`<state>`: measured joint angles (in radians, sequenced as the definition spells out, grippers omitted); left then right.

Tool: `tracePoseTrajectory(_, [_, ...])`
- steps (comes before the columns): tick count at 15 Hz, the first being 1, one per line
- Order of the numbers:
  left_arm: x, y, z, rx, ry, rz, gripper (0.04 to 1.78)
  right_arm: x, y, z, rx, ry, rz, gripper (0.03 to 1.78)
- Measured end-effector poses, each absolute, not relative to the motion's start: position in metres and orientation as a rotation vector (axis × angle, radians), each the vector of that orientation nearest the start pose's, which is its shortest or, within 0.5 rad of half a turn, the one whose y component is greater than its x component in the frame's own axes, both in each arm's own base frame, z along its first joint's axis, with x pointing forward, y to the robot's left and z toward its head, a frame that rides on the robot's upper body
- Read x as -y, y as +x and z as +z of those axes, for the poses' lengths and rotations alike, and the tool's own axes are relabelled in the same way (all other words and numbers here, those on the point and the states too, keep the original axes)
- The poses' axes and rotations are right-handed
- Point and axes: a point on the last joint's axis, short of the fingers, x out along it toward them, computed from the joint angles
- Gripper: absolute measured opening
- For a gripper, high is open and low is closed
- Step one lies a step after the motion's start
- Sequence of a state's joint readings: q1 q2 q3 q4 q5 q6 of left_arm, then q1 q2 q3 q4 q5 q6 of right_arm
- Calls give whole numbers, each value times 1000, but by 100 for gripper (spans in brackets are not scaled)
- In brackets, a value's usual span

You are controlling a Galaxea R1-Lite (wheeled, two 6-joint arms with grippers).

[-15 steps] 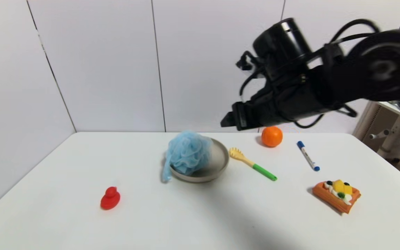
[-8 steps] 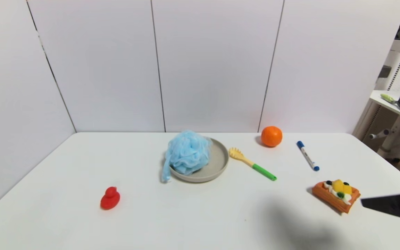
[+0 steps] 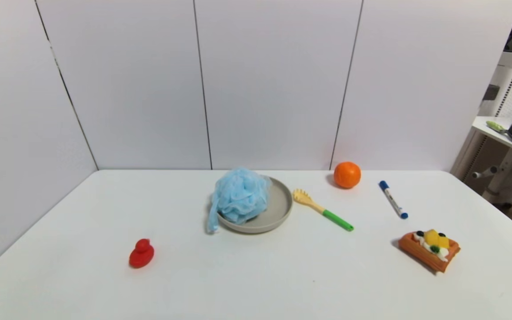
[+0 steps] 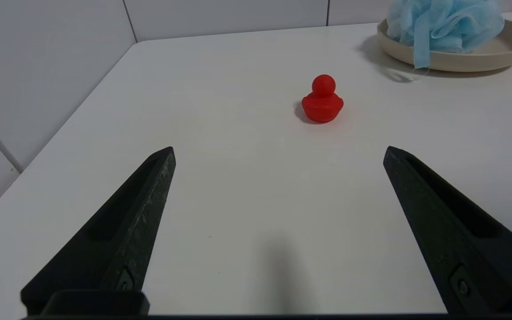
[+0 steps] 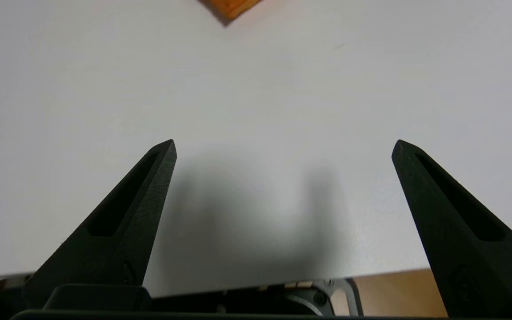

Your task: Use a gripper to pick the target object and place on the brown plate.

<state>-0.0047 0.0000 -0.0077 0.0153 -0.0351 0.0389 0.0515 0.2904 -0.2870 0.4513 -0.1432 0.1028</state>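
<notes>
The light blue bath pouf [image 3: 239, 194] lies on the left half of the greyish-beige plate [image 3: 278, 209] at the table's middle back, its loop hanging over the rim onto the table. It also shows in the left wrist view [image 4: 445, 22] on the plate [image 4: 496, 55]. Neither arm shows in the head view. My left gripper [image 4: 278, 151] is open and empty over the front left of the table, well short of the plate. My right gripper [image 5: 284, 144] is open and empty above the table's front right edge.
A red toy duck [image 3: 141, 254] sits front left, also in the left wrist view [image 4: 322, 100]. Right of the plate lie a yellow-green pasta spoon [image 3: 322, 209], an orange ball [image 3: 347, 174], a blue marker [image 3: 393, 199] and a toy waffle [image 3: 430, 249].
The right arm, raised over the table's back right a second ago, has drawn back down and to the right and left the head view. The pouf and plate have not moved.
</notes>
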Motion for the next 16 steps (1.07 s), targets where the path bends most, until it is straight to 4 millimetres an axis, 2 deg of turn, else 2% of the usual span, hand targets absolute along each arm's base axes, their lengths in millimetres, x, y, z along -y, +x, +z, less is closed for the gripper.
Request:
tracePoseTrajectory(2, [1, -23, 76, -7, 39, -40, 169, 3, -22, 97, -246, 8, -108, 168])
tracePoseTrajectory(5, [1, -23, 76, -6, 39, -40, 169, 0, -21, 84, -23, -75, 7, 169])
tracePoseTrajectory(8, [1, -23, 76, -7, 39, -39, 169, 0, -22, 76, -12, -75, 17, 169])
tracePoseTrajectory(16, [1, -23, 76, -7, 38, -40, 169, 0, -23, 75, -6, -60, 13, 169])
